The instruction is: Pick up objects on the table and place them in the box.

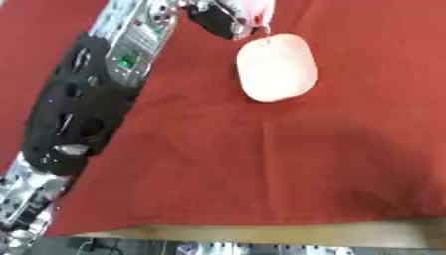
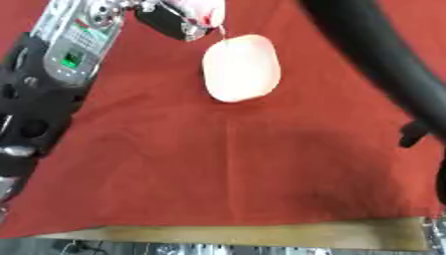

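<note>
Left hand up by the pale oval, far side of the red cloth

Nearest, the worktop's (image 2: 261, 233) wooden edge showed below the red cloth (image 1: 261, 164). Farther up lay the pale oval object (image 1: 276, 67), flat on the cloth. Beyond it the left hand (image 1: 228, 17) was raised near its far-left edge; whether its fingers were spread or curled, I couldn't tell. A black arm (image 2: 383, 55) crossed the right.

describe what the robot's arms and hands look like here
The left arm is mostly black with oval cut-outs, and has a silver section bearing a small green-lit panel nearer the wrist. The left hand shows black parts and a pale cover with a red mark. The right arm appears only as a smooth, curved black tube.
</note>
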`<action>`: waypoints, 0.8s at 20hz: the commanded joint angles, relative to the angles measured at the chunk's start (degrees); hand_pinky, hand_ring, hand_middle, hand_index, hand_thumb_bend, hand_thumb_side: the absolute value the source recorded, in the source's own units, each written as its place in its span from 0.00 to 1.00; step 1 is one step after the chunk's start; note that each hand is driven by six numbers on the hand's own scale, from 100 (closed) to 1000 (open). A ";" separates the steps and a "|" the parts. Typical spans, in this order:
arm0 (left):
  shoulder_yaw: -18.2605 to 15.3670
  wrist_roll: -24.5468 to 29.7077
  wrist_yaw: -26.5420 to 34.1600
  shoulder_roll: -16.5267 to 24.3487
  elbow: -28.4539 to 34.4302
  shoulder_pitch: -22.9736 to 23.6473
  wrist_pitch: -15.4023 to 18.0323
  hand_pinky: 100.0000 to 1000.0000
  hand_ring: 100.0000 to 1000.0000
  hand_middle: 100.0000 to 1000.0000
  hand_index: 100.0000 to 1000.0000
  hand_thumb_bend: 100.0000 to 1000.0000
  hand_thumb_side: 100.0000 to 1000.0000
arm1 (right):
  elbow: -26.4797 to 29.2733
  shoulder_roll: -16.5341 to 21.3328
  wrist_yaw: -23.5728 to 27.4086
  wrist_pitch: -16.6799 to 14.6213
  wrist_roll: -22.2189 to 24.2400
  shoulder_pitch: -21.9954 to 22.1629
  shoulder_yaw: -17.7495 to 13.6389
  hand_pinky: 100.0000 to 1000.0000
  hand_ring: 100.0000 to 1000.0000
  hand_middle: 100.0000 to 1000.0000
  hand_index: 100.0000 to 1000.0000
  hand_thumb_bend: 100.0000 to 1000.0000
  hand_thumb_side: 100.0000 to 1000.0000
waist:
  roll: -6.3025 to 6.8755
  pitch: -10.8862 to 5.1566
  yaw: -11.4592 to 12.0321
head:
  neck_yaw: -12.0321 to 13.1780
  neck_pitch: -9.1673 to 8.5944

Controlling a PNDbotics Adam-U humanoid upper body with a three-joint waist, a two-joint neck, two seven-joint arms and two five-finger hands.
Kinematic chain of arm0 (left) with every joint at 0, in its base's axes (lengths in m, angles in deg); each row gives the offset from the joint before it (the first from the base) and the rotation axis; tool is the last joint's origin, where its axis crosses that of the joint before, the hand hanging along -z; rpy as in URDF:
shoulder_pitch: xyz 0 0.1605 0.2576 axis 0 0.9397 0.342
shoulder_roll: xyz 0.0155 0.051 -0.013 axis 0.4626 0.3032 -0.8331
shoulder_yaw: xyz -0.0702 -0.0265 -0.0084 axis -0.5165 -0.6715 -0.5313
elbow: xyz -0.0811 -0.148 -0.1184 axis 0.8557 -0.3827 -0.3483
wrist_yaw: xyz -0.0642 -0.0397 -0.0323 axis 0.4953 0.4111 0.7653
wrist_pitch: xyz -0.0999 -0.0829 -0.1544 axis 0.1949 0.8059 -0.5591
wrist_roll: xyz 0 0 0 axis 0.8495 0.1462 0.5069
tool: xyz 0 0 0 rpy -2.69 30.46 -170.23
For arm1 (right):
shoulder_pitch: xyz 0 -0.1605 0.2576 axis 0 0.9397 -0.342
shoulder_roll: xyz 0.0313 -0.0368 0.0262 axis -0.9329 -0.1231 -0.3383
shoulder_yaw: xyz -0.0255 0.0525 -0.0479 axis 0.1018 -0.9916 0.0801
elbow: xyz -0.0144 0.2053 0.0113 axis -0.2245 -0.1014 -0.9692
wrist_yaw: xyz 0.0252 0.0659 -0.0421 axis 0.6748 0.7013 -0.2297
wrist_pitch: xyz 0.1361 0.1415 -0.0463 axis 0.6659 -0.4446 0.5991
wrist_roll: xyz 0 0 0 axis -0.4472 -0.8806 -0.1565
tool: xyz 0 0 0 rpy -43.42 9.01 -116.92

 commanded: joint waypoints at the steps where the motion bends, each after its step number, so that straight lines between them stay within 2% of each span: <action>1: 0.19 0.01 -1.51 -0.92 -1.43 -1.79 0.79 0.00 0.24 0.23 0.36 0.00 0.04 | 0.78 0.93 0.82 0.06 0.82 -0.85 0.36 0.26 0.47 0.82 0.88 0.02 0.73 | -0.05 -0.83 -0.43 | 0.98 -1.20; 8: 0.99 -0.22 -3.54 -2.62 -4.18 -1.60 2.05 0.00 0.29 0.27 0.38 0.00 0.06 | 0.78 0.91 1.88 0.23 2.09 -1.80 0.68 0.25 0.47 0.82 0.88 0.03 0.72 | 0.54 -0.05 -1.69 | 0.76 -1.96; 9: 1.15 -0.09 -3.68 -2.62 -4.51 -1.55 2.26 0.00 0.29 0.27 0.38 0.00 0.00 | 0.78 0.90 1.97 0.27 2.22 -1.87 0.69 0.25 0.47 0.82 0.88 0.03 0.72 | 0.59 0.03 -1.76 | 0.75 -1.93; 10: 1.33 0.08 -3.87 -2.59 -4.81 -1.52 2.50 0.01 0.30 0.28 0.39 0.00 0.05 | 0.78 0.89 2.04 0.30 2.34 -1.91 0.69 0.25 0.47 0.82 0.88 0.03 0.73 | 0.64 0.11 -1.80 | 0.75 -1.86; 14: 1.80 0.65 -4.37 -2.55 -5.56 -1.56 3.28 0.04 0.32 0.31 0.41 0.00 0.04 | 0.78 0.84 2.14 0.36 2.67 -1.94 0.66 0.25 0.47 0.82 0.88 0.03 0.73 | 0.68 0.26 -1.80 | 0.87 -1.57; 15: 1.95 1.00 -4.51 -2.52 -5.70 -1.55 3.55 0.05 0.33 0.33 0.43 0.00 0.08 | 0.78 0.83 2.14 0.36 2.70 -1.94 0.63 0.25 0.47 0.82 0.88 0.03 0.73 | 0.67 0.29 -1.80 | 0.89 -1.52; 16: 2.12 1.42 -4.64 -2.49 -5.79 -1.53 3.94 0.13 0.40 0.41 0.52 0.00 0.27 | 0.78 0.83 2.13 0.36 2.72 -1.94 0.62 0.25 0.47 0.82 0.88 0.03 0.72 | 0.67 0.31 -1.79 | 0.91 -1.46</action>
